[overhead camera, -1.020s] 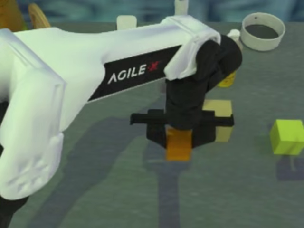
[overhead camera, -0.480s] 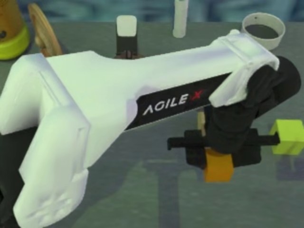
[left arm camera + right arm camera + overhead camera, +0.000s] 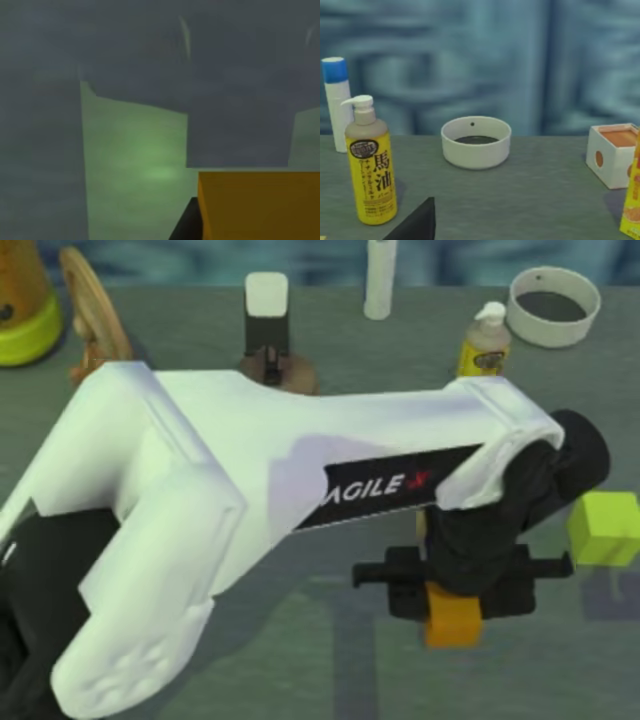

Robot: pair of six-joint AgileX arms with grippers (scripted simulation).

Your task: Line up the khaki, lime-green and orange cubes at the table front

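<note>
The orange cube (image 3: pixel 452 613) is shown clamped between the fingers of the left gripper (image 3: pixel 455 592), directly beneath the black wrist body, at the centre-right of the table (image 3: pixel 300 660) and toward its front. Only the lower part of the cube is exposed in the top view; its upper part is covered by the gripper. In the left wrist view the orange cube (image 3: pixel 260 205) is seen close up against the grey-green surface, with a dark finger (image 3: pixel 186 222) touching its side. Whether the cube rests on the table or is held just above it cannot be told.

The lime-green cube (image 3: pixel 606 528) lies on the table to the right of the left gripper, near but apart from it, by the right edge of the top view. The khaki cube (image 3: pixel 421 527) is almost wholly hidden behind the left arm; only a thin tan sliver is visible just behind the gripper.

At the back of the table, a yellow pump bottle (image 3: pixel 484 340) and a white ring-shaped bowl (image 3: pixel 553 306) are seen, well apart from the cubes.

The right gripper is not shown in the top view; only a dark corner appears in the right wrist view, so its state cannot be told.
</note>
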